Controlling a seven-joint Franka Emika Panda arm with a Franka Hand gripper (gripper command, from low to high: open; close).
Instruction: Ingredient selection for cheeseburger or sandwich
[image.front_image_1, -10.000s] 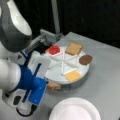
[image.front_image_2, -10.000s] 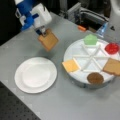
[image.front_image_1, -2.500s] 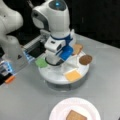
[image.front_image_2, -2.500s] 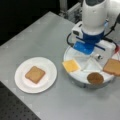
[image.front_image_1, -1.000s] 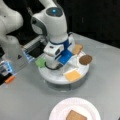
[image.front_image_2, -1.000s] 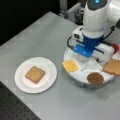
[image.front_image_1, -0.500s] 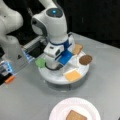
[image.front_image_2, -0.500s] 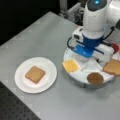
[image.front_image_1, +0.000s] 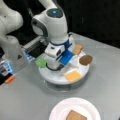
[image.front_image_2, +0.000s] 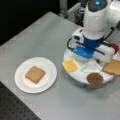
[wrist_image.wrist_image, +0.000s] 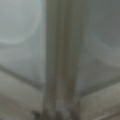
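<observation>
Hovering low over the white tray (image.front_image_2: 75, 75), the gripper (image.front_image_2: 93, 59) hides its jaws; their opening cannot be told.

White round segmented tray (image.front_image_1: 53, 77) sits on grey table (image.front_image_1: 105, 82), toward a front view's right (image.front_image_2: 75, 75). Plain white plate (image.front_image_2: 48, 75) on table (image.front_image_2: 37, 32) near a front view's left; well apart from tray, at the bottom in a front view (image.front_image_1: 58, 110). Small orange object (image.front_image_1: 10, 79) at table's left edge.

Fingers — hidden behind the arm's wrist (image.front_image_1: 56, 53).
</observation>
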